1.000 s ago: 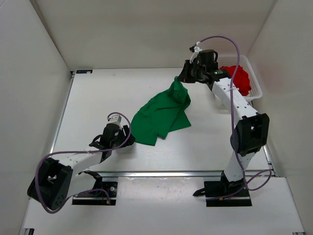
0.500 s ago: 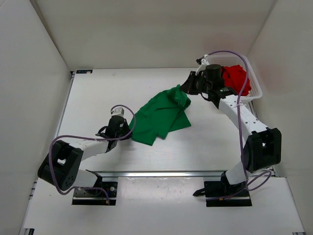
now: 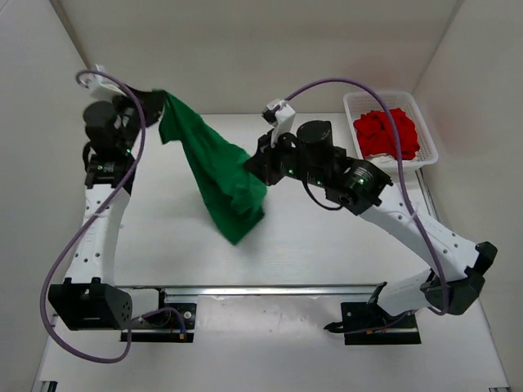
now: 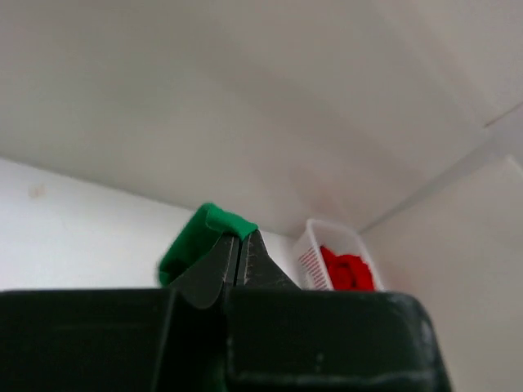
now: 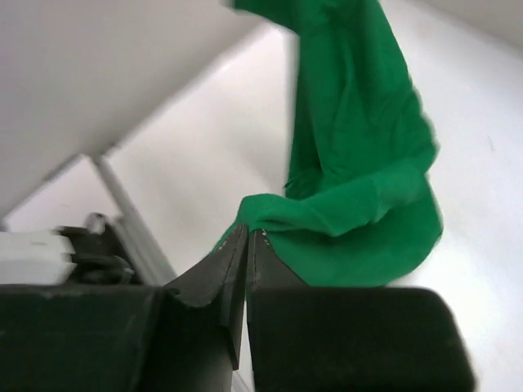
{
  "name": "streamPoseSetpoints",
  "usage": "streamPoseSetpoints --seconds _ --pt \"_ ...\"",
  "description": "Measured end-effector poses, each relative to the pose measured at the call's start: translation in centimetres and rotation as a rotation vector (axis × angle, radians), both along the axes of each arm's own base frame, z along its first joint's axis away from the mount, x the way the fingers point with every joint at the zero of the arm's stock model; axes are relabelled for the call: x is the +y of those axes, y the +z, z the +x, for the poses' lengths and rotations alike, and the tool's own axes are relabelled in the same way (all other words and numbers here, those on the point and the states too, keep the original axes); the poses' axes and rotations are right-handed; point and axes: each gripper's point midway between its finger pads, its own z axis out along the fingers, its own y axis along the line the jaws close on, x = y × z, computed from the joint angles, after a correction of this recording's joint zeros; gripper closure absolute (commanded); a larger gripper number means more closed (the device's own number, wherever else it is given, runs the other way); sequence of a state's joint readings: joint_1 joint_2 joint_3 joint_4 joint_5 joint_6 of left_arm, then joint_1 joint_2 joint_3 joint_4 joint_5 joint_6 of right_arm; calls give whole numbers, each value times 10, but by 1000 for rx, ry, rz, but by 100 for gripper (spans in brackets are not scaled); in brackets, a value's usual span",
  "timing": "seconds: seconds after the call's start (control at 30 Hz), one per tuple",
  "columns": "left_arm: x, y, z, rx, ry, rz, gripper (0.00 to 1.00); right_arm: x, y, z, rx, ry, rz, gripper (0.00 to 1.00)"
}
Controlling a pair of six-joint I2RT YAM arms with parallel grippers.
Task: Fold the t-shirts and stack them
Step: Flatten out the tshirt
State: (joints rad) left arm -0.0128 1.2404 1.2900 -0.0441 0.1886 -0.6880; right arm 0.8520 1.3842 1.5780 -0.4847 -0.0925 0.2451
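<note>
White bench (image 3: 327, 237) lies beneath the green t-shirt (image 3: 214, 167), which hangs in the air over its left half, stretched between two claws. The left claw (image 3: 158, 104) pinches one corner high by the far left corner. The right claw (image 3: 250, 167) is clamped on another edge, lower, mid-bench. A red t-shirt (image 3: 384, 131) sits bunched in the basket (image 3: 431, 152) at the far right corner.

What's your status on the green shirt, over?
Left gripper shut on green t-shirt, held high. Right gripper shut on its other side. Red t-shirt in basket. Nothing in the way.
</note>
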Motion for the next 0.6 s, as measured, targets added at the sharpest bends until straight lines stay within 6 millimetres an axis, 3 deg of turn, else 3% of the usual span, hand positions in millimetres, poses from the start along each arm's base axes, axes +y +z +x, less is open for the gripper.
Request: streamPoseSetpoints --seconds 0.07,0.13,0.2,0.27,0.3,0.37,0.4,0.47,0.53,0.6 --pt "6 41 -2 -67 10 -7 99 16 41 -30 -86 54 34 99" --pt "2 87 -4 -144 -7 -7 99 18 75 -50 -154 72 82 100" --pt "-6 127 -5 -217 -37 -4 99 1 87 -56 -177 59 115 100" --pt "-14 143 -2 -248 -57 3 98 -35 78 -39 -179 -19 148 100" --pt "-19 146 2 -252 -68 8 99 -56 60 -28 -157 -73 150 99" --pt "-35 134 17 -226 -101 23 98 -95 5 -3 -73 -183 127 100" --pt "-47 120 30 -190 -127 34 97 -113 -22 8 -30 -233 132 100" --pt "-73 91 62 -124 -175 59 95 -152 -102 22 136 -337 135 100" --pt "-106 47 103 -39 -221 108 86 -183 -177 25 312 -429 165 100" --pt "-150 -12 141 61 -279 175 67 -209 -262 7 554 -541 144 100"
